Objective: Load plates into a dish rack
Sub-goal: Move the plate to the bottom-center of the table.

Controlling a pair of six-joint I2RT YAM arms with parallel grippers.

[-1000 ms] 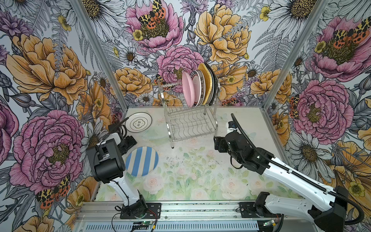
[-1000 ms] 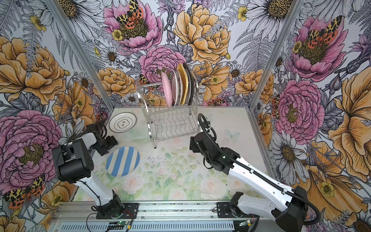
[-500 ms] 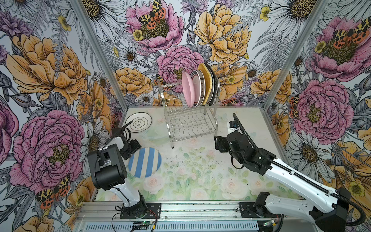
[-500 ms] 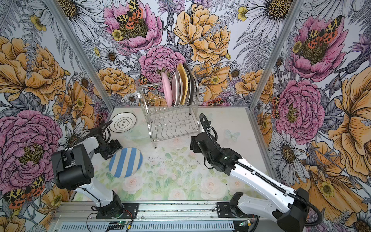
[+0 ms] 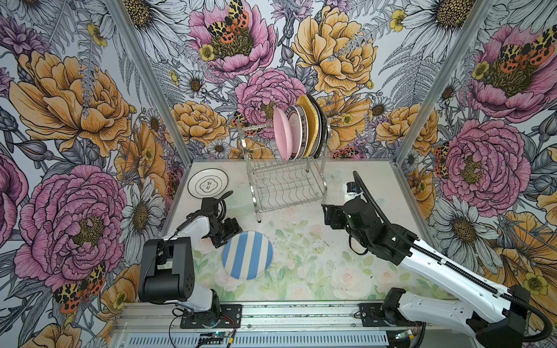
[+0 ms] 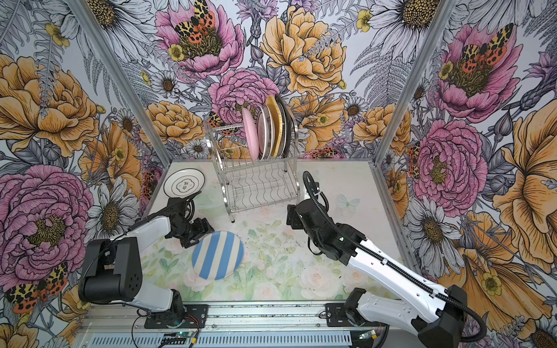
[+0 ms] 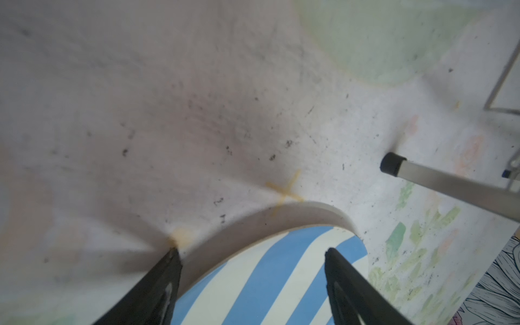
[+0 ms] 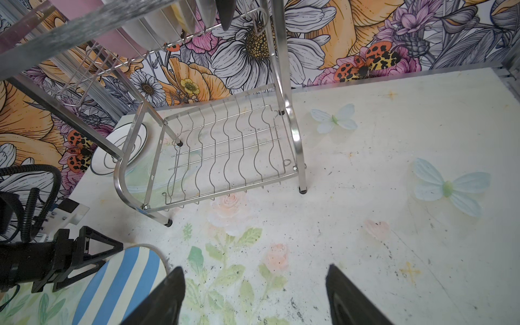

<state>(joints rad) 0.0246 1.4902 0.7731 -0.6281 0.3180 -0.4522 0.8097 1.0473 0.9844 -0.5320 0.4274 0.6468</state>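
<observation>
Left gripper [image 5: 230, 236] jaws wide apart, 1 finger outside rim of striped plate [image 5: 247, 255], 1 over it (contact unclear); right gripper [image 5: 327, 215] wide, empty, dish rack [image 5: 286, 186] just ahead, pink plate [image 5: 282, 134] in upper tier

The two-tier stainless-steel wire dish rack [image 5: 286, 186] stands at the rear centre of the floral-printed table [image 5: 316, 265]. A row of plates stands on edge in the right part of its slotted upper tier, with the round pink plate [image 5: 282, 135] leftmost and the yellow woven-look square plate [image 5: 310, 123] further right. The round white plate with dark rings [image 5: 208, 183] lies flat left of the rack, near the rear left corner. The round blue-and-white striped plate [image 5: 247, 255] lies flat in front of the rack, left of centre. The left gripper [image 5: 232, 236] sits at that plate's rear left rim, with the rim between its fingers. The right gripper [image 5: 326, 214] is near the rack's front right leg.
</observation>
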